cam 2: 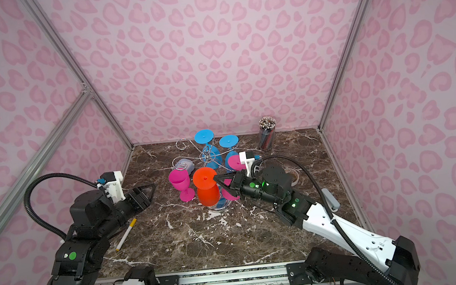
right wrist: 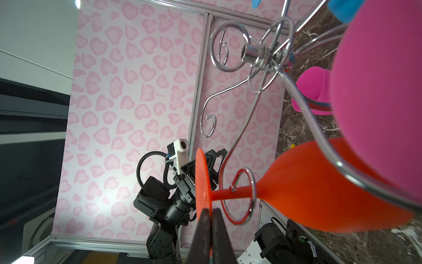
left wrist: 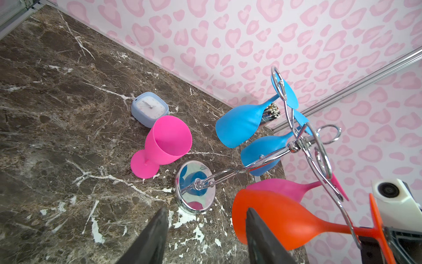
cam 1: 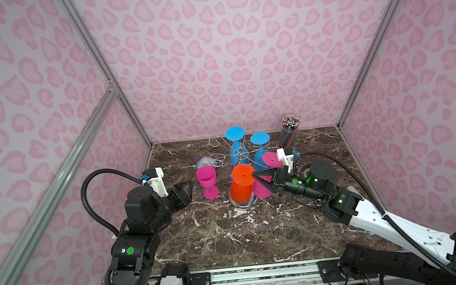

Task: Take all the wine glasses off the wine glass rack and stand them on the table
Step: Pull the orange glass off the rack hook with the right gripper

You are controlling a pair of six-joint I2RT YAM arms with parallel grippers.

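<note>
The chrome wine glass rack (cam 1: pixel 215 142) (cam 2: pixel 207 154) (left wrist: pixel 195 190) (right wrist: pixel 253 53) stands mid-table. An orange wine glass (cam 1: pixel 241 193) (cam 2: pixel 208 196) (left wrist: pixel 274 219) (right wrist: pixel 308 189) hangs upside down from it, its stem inside a scroll loop. My right gripper (cam 1: pixel 255 174) (cam 2: pixel 215 177) (right wrist: pixel 211 209) is shut on the edge of this glass's round foot. To the left, my left gripper (cam 1: pixel 188 190) (cam 2: pixel 150 190) (left wrist: pixel 205 210) is open and holds nothing. It points at the rack's base, well to the left of the orange bowl.
Two blue glasses (cam 1: pixel 237 148) (cam 1: pixel 260 153) and a pink one (cam 1: pixel 261 187) also hang on the rack. Another pink glass (cam 1: pixel 207 181) (left wrist: pixel 166 141) stands upright left of it, with a small clock (left wrist: pixel 149 108) behind. A pencil cup (cam 1: pixel 289 133) stands back right; a pen (cam 2: pixel 126 234) lies front left.
</note>
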